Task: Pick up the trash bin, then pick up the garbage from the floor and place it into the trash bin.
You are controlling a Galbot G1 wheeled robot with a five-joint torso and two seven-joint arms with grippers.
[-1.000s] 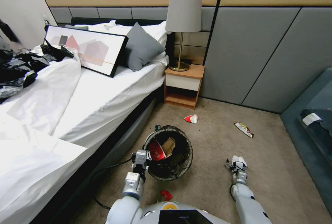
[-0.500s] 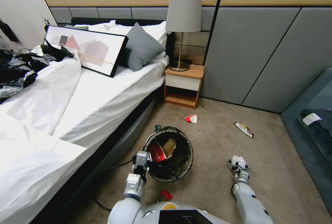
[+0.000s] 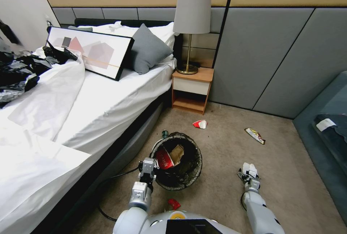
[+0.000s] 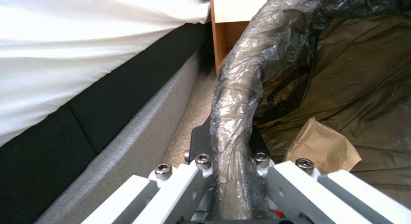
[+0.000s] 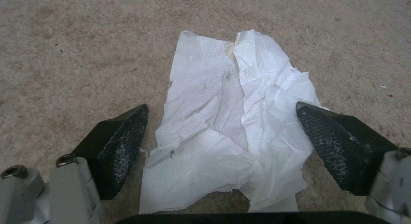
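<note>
Low in the frame's centre, the left gripper (image 3: 151,164) reached forward, clenched on the rim of the bin (image 3: 188,176), which held two pieces (a red-and-white wrapper (image 3: 164,160), a tan paper (image 3: 176,152)). At lower right, the right gripper (image 3: 248,173) pointed down with jaws spread on either side of one tissue (image 5: 231,127) lying on the carpet (image 3: 289,176). Four more bits lay about on the floor.

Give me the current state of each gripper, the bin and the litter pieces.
Left gripper: shut on bin rim.
Right gripper: open, straddling tissue.
Round bag-lined trash bin: upright, holding red wrapper and tan paper.
Crumpled white tissue: flat on carpet.
Red-and-white wrapper: on floor.
Yellow snack wrapper: on floor.
</note>
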